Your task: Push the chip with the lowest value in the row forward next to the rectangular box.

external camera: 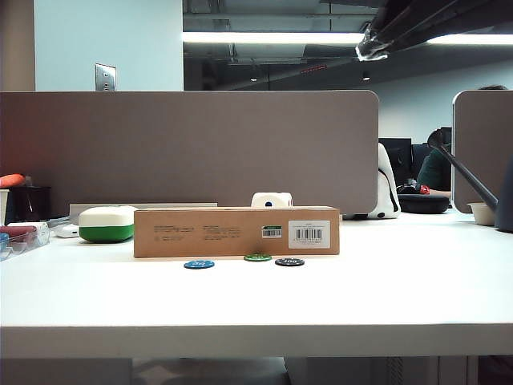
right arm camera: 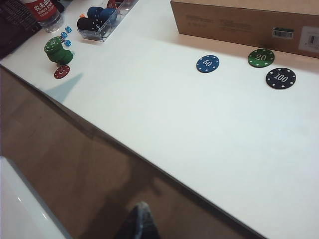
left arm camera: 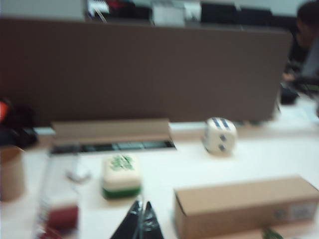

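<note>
Your right gripper [right arm camera: 141, 219] hangs off the table's near edge, your left gripper [left arm camera: 138, 224] behind the rectangular box [external camera: 236, 232]; both are fully shut. Green chip [right arm camera: 261, 58] lies just beside the box.

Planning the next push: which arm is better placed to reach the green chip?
Probably right: right gripper sits lower, with the rectangular box and green chip in clear view; left gripper is higher and moving.
</note>
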`<state>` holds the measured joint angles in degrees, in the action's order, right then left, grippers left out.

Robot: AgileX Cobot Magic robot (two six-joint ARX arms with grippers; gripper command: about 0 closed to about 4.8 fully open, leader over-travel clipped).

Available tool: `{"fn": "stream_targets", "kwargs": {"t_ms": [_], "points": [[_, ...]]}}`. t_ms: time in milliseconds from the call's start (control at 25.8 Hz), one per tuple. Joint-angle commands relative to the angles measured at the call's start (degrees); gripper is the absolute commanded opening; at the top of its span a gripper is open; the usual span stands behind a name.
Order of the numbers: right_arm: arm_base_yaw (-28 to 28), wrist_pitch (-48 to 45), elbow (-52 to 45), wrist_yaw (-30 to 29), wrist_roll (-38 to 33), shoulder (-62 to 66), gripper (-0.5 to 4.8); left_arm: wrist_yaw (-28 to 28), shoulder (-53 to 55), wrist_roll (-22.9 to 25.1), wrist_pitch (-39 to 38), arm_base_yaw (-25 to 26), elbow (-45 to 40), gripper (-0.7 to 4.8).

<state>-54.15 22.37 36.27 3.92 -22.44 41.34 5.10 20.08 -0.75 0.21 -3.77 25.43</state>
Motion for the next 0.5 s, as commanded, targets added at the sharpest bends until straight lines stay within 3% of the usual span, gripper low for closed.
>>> {"fn": "stream_targets", "kwargs": {"t_ms": [39, 77, 155, 232, 503], "points": [[0.02, -0.76, 0.20, 0.26, -0.09, -0.09, -0.05, 0.07, -4.68, 0.57, -1.49, 3.61, 0.11, -0.05], [0.00, -0.76, 0.20, 0.24, -0.09, -0.09, -0.05, 0.07, -5.92, 1.16, -2.56, 4.15, 0.09, -0.05], [0.02, -0.76, 0.20, 0.26, -0.09, -0.09, -0.05, -2.64, -10.67, 7.41, -10.36, 5.66, -0.33, -0.05], [0.02, -0.76, 0.20, 0.24, -0.09, -0.09, -0.05, -3.93, -13.38, 8.15, -13.70, 5.95, -2.54, -0.05], [0.00, -0.70, 0.20, 0.24, -0.07, -0.09, -0.05, -0.98, -19.93, 5.90, -3.32, 5.95, -18.51, -0.05]]}}
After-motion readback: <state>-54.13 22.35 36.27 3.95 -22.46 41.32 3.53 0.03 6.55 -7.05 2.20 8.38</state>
